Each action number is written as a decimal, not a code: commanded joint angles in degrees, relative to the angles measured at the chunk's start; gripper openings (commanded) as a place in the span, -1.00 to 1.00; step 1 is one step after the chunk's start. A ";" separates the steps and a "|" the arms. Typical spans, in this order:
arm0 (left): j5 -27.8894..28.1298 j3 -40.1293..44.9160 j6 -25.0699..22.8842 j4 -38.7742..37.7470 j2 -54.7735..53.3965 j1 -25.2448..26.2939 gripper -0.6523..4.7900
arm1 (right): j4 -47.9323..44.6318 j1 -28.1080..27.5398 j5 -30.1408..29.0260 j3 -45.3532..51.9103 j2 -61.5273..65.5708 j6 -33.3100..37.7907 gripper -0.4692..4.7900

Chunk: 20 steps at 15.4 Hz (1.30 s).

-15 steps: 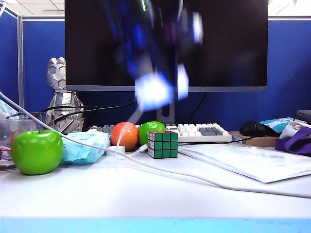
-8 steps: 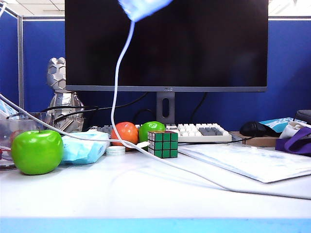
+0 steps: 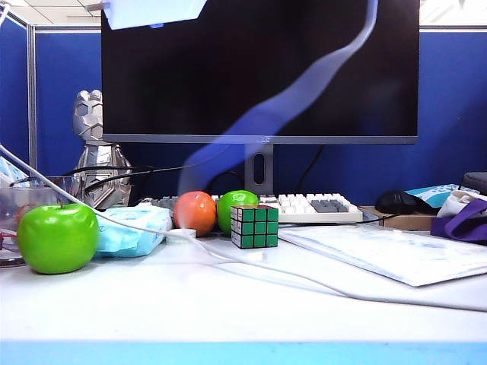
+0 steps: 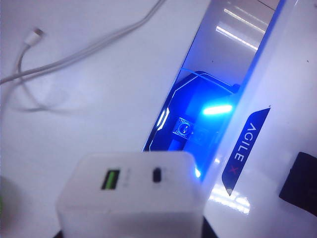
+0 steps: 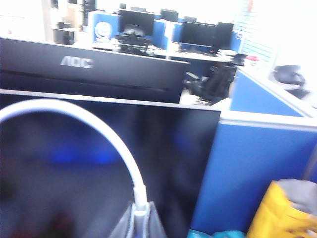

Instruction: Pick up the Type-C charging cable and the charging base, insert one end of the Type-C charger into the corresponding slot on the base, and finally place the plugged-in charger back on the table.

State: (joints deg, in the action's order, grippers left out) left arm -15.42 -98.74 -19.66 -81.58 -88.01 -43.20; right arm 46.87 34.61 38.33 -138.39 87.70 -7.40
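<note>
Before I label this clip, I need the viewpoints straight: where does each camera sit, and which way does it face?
Exterior view: low at the table front edge, facing the monitor; no arm shows, only the raised charging base and blurred Type-C charging cable.
Left wrist view: on the left arm, looking down at the table; left gripper holds the base, port face toward the camera.
Right wrist view: on the right arm, aimed level over the monitor at the office; right gripper pinches the cable.
Shared: cable in all three; base in exterior and left wrist.
</note>
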 commanded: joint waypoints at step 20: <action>-21.51 -21.29 0.02 38.05 5.66 0.04 -0.55 | -13.11 0.13 -71.21 -0.37 -5.68 28.81 -0.82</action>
State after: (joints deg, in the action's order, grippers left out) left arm -36.86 -119.74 -18.48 -45.17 -83.22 -43.18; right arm 35.66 34.79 -32.67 -138.41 82.89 21.26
